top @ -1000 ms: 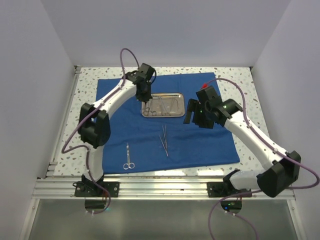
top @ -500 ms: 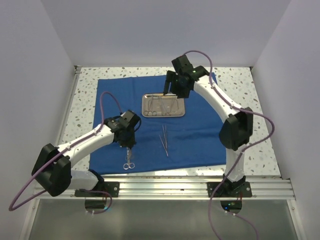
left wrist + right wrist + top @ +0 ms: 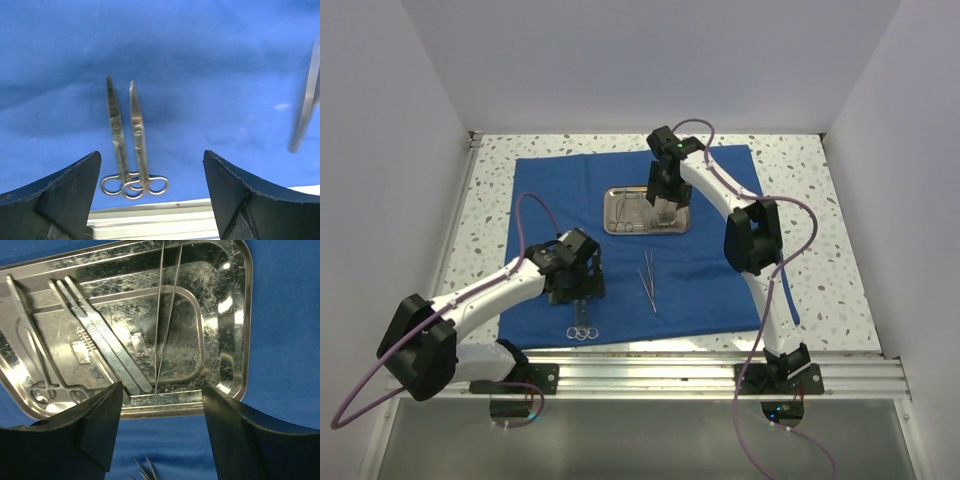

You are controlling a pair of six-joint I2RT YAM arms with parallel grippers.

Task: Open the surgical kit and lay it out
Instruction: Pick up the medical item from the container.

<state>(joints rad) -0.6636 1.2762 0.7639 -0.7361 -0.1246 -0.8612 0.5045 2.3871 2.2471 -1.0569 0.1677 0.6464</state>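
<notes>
While both the left pincer (image 3: 151,155) and right pincer (image 3: 162,387) gape, two scissors (image 3: 127,135) lie on one cloth (image 3: 200,60).

Bright even light; glare on tray (image 3: 226,305)

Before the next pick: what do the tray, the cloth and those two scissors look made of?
The tray: metal, likely steel, mirror-bright with swirled scuffs and glare. The cloth: fabric by its look, matte blue with soft wrinkles. The scissors: silvery metal, probably steel, duller than the tray.
</notes>
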